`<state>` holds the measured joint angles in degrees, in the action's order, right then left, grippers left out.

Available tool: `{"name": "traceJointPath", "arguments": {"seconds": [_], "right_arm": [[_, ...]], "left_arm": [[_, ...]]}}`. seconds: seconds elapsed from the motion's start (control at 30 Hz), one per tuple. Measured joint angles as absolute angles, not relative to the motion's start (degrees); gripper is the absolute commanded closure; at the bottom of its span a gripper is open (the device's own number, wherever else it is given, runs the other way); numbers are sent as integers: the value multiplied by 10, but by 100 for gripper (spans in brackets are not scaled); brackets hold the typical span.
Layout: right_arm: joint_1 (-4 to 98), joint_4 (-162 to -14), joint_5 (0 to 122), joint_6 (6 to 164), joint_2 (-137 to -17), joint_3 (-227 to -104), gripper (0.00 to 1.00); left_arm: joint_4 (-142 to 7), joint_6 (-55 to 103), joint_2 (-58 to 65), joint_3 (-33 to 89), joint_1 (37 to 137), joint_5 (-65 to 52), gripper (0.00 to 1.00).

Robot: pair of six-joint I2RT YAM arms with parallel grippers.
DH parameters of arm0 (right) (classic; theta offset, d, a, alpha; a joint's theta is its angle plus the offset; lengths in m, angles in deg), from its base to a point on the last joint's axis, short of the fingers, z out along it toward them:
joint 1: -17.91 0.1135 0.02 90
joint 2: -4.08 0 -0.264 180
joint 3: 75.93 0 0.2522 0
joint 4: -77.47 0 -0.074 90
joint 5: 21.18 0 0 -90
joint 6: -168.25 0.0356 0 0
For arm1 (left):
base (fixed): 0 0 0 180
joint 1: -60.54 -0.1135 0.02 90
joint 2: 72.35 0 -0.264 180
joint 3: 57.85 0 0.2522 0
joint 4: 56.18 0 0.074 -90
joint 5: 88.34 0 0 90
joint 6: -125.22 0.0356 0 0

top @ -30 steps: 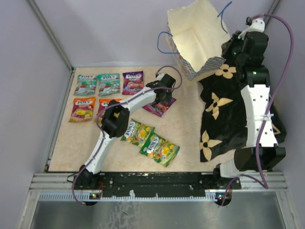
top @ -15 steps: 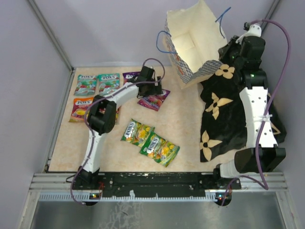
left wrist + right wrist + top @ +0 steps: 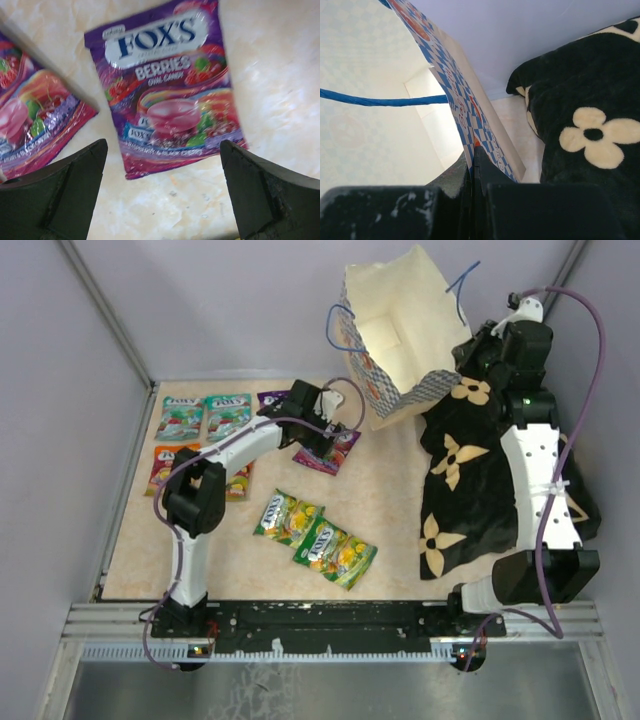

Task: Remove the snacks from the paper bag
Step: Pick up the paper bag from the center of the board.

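The paper bag [image 3: 400,330] hangs tilted at the back, mouth open toward the camera. My right gripper [image 3: 468,350] is shut on its checkered rim, seen close in the right wrist view [image 3: 474,165] with the bag wall [image 3: 462,117] and a blue cord handle [image 3: 380,101]. My left gripper [image 3: 325,430] is open and empty just above a purple snack packet [image 3: 328,453]. In the left wrist view [image 3: 162,195] that berries packet [image 3: 170,95] lies flat between the fingers [image 3: 65,195], with a second purple packet [image 3: 35,125] at the left. Any snacks inside the bag are hidden.
Two teal packets [image 3: 180,418] [image 3: 229,415] and two orange ones [image 3: 160,462] lie at the left, partly under my left arm. Two green-yellow packets [image 3: 288,517] [image 3: 335,552] lie in the middle front. A black flower-patterned cloth [image 3: 470,470] covers the right side, also in the right wrist view [image 3: 585,115].
My left arm has swung left and back; the purple packet under it shifted slightly up and left and lies free. The bag has tilted a little further left in my right gripper.
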<state>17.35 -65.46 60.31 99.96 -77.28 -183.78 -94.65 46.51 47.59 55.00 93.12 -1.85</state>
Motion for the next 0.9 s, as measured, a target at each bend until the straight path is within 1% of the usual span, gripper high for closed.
{"name": "traceJointPath", "arguments": {"seconds": [0.13, 0.27, 0.5, 0.7, 0.9], "right_arm": [[174, -654, 601, 999, -767, -1838, 100], [174, -654, 601, 999, -759, -1838, 100], [174, -657, 605, 1006, -755, -1834, 100], [172, -662, 628, 1022, -746, -1815, 100], [161, -666, 654, 1040, -733, -1807, 100]], "left_arm": [[-963, 498, 493, 539, 930, 12, 0], [-951, 516, 507, 518, 929, 16, 0], [-905, 504, 525, 509, 929, -32, 0], [-879, 444, 574, 558, 929, -74, 0], [-872, 367, 623, 631, 926, -42, 0]]}}
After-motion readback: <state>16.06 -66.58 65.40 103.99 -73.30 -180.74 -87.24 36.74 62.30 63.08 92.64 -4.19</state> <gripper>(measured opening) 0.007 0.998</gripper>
